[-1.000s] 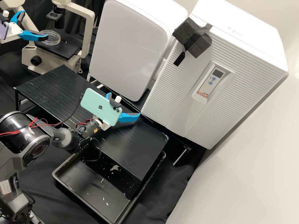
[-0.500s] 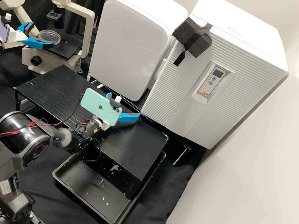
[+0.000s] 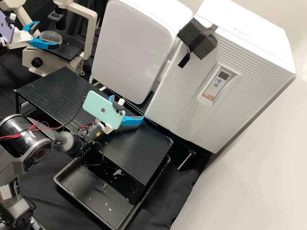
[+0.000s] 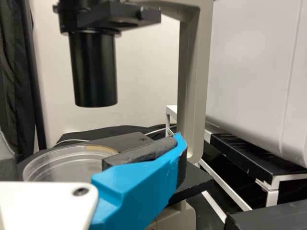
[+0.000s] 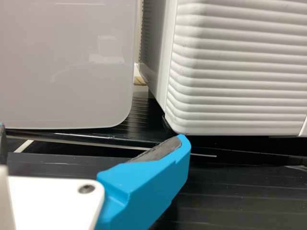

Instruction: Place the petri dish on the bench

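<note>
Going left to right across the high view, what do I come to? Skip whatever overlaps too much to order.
Petri dish → right gripper → dark foam block → small display on the ribbed white unit.

High view slants downward; wrist views closer; all share smooth white cabinet (image 3: 131, 51).
</note>
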